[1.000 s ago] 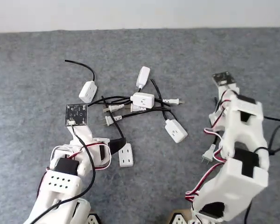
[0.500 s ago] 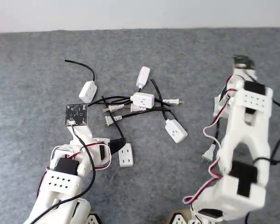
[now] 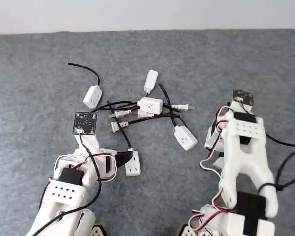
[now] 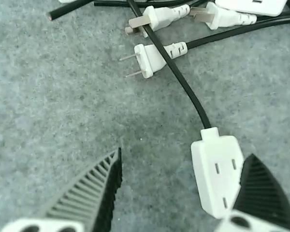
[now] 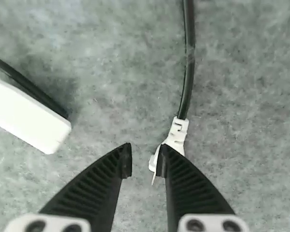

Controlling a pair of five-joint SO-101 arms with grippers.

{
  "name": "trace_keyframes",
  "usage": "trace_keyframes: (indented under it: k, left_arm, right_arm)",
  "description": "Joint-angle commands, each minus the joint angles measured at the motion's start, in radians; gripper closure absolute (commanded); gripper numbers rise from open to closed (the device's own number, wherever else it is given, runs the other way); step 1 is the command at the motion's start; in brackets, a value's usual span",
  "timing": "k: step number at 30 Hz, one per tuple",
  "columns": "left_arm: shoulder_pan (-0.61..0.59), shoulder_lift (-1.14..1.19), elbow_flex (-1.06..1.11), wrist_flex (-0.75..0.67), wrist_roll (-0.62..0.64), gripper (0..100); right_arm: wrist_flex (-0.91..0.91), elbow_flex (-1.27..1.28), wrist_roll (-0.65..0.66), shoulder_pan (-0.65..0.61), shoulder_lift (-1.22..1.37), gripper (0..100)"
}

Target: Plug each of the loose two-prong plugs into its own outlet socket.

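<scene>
Working over the grey mat (image 3: 265, 64): set left gripper (image 4: 183, 154), spread wide, squarely astride the outlet socket (image 4: 216, 176) lying by one finger. Centre right gripper (image 5: 144, 155), fingers narrowly apart, on the two-prong plug (image 5: 171, 140) touching one finger; close on its white body, never the black cord (image 5: 186, 72).

In the high view a grey carpet (image 3: 34, 54) of short, mottled fibres covers the table from 6 o'clock almost up to 12 o'clock. Along the 12 o'clock edge runs a plain white wall (image 3: 147, 14), meeting the carpet in a straight line. The light is soft and even, and the shadows are faint.
</scene>
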Motion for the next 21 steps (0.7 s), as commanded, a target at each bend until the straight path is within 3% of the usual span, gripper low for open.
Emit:
trace_keyframes:
  k: [1,11,21]
  left_arm:
    - [0.002,0.003,-0.010,-0.054,-0.009,64]
    - [0.003,-0.005,0.002,-0.061,-0.009,64]
    - [0.003,-0.005,0.002,-0.060,-0.009,64]
  right_arm:
    - [-0.039,0.015,-0.014,0.022,-0.051,89.0]
    - [-0.045,0.025,-0.011,0.133,-0.058,89.0]
    - [-0.120,0.081,-0.008,0.122,-0.030,89.3]
